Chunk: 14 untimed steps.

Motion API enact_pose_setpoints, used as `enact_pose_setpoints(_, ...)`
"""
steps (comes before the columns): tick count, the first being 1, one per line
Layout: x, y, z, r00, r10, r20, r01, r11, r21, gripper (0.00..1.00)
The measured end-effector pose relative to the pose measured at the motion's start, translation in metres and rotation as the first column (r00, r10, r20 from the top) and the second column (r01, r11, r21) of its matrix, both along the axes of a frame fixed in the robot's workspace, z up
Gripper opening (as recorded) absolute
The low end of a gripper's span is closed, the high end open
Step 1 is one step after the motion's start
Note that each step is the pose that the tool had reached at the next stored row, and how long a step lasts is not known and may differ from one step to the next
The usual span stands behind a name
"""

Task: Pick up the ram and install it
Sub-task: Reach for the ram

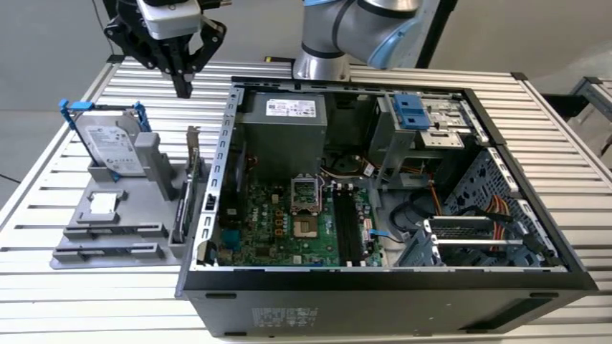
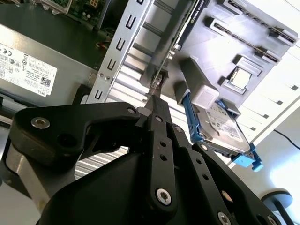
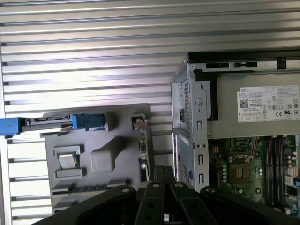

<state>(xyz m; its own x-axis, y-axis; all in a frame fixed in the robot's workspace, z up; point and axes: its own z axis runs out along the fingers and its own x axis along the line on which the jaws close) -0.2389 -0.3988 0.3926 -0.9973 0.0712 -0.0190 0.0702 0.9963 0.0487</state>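
Thin dark circuit-board ram stick [image 1: 115, 231] sits in grey plastic holder [image 1: 69, 259] toward near edge of slatted metal worktop [image 1: 86, 301], long axis along that edge. Black gripper [image 1: 182, 84], fingers together and empty, hangs over far edge, well apart

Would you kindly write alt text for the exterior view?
The arm's hand, shut and empty, hangs over a slatted table above a grey parts holder carrying a hard drive; an open computer case lies toward the exterior view's right.
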Motion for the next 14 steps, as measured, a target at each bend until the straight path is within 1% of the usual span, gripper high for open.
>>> enact_pose_setpoints(6, -0.0070, 0.0000, 0.0000, 1.0000, 0.000, 0.0000, 0.000, 1.0000, 0.0000, 0.00)
enact_pose_setpoints(14, -0.0187, 0.0000, 0.0000, 1.0000, 0.000, 0.0000, 0.000, 1.0000, 0.0001, 0.00)
